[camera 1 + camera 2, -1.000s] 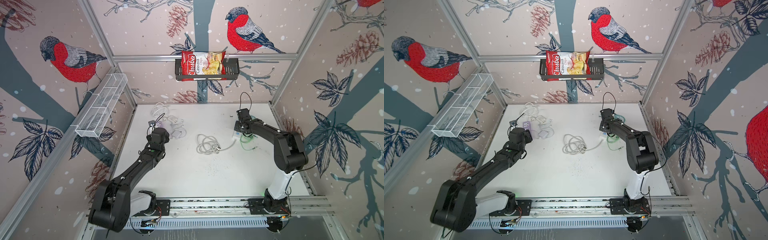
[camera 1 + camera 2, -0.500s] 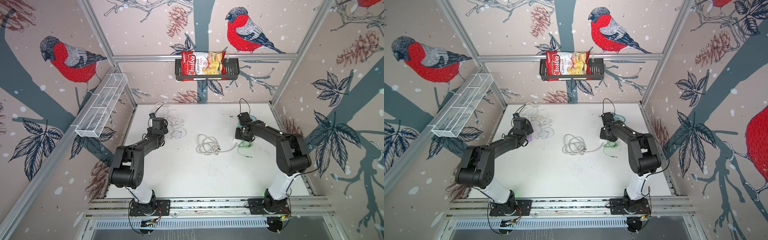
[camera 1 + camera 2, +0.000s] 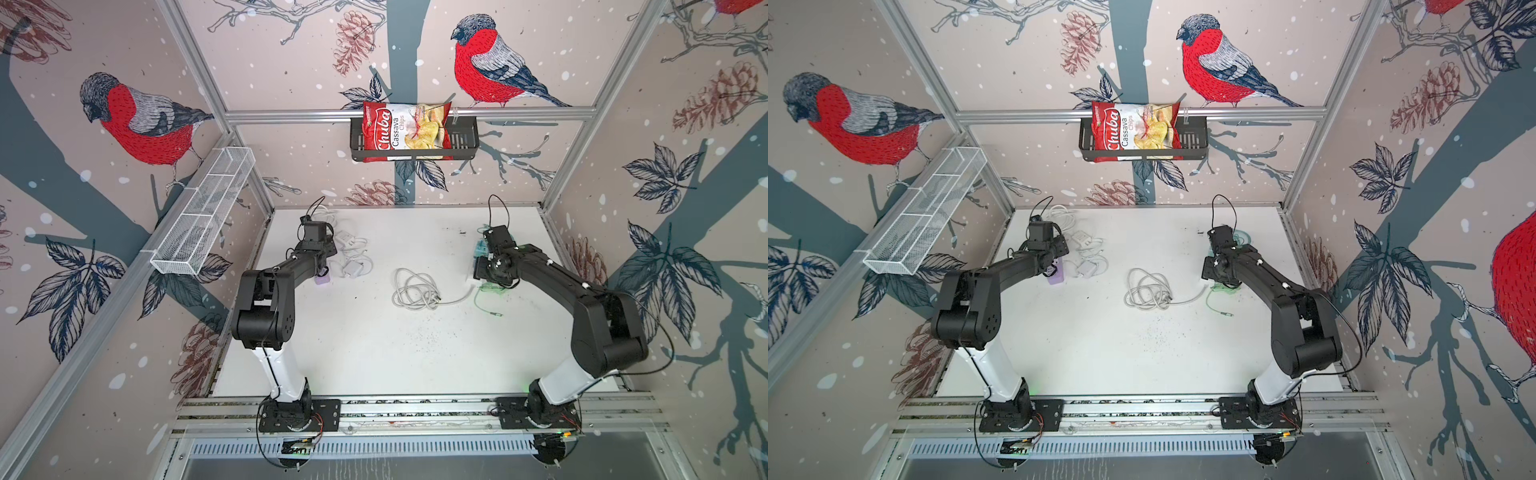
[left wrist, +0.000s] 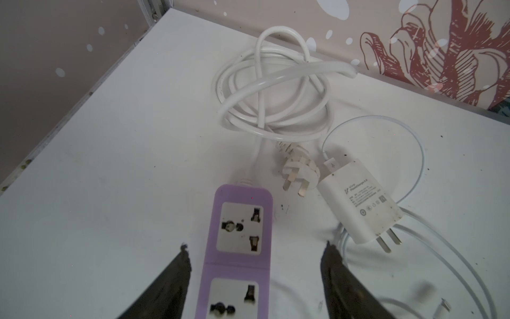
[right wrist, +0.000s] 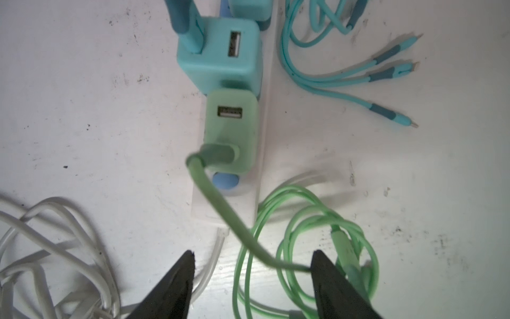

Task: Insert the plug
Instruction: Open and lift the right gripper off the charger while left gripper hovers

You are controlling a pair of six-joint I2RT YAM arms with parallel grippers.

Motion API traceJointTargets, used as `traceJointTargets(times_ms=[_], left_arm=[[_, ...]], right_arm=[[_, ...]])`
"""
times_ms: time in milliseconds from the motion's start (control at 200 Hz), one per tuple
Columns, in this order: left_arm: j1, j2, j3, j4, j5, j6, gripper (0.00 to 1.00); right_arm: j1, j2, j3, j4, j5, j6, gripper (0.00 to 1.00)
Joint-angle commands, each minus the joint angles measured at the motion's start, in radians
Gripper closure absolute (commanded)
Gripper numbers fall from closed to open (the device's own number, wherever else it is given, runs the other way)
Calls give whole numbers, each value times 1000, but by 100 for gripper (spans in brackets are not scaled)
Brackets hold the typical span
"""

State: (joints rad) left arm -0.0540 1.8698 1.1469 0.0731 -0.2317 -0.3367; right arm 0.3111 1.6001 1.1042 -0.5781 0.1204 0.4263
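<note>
While both arms are standing on the rail [image 3: 415,409] at the near edge, each one is bending at the elbow and reaching toward the far half of the tabletop [image 3: 374,353]. The left arm [image 3: 266,311] is stretching to the far left corner. The right arm [image 3: 602,328] is leaning in from the right side.

The left gripper [image 4: 256,245] is hanging spread wide, with one finger on each side of the purple power strip [image 4: 242,193], not touching it. The left wrist view is cutting off the strip's near end. The plug, a white charger [image 4: 358,204], is lying flat on the tabletop just beside the strip, with its two prongs showing. A white three-pin plug [image 4: 299,174] is lying right next to it. A thick white cord [image 4: 276,91] is curling farther back by the wall. The charger's print is too tiny to read.

The right gripper [image 5: 254,252] is spread apart too and is holding nothing. Past it, a green charger [image 5: 231,129] is sitting in a white power strip [image 5: 204,212], next to a blue charger [image 5: 220,55]. Their prongs are hidden. In both top views the wrists are hiding both grippers. Far back, a chip bag [image 3: 405,131] is resting in a black basket [image 3: 461,141].
</note>
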Motion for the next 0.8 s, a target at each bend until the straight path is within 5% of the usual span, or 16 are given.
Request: traceJointTargets(times_ms=[0, 525, 790], left_arm=[[12, 26, 38, -106, 43, -15, 26], [39, 192, 251, -331, 69, -33, 25], [62, 196, 229, -376, 77, -56, 37]], right_arm=[[-5, -39, -35, -5, -5, 15, 31], [-21, -146, -184, 52, -43, 9, 26], [-20, -266, -264, 49, -52, 27, 24]])
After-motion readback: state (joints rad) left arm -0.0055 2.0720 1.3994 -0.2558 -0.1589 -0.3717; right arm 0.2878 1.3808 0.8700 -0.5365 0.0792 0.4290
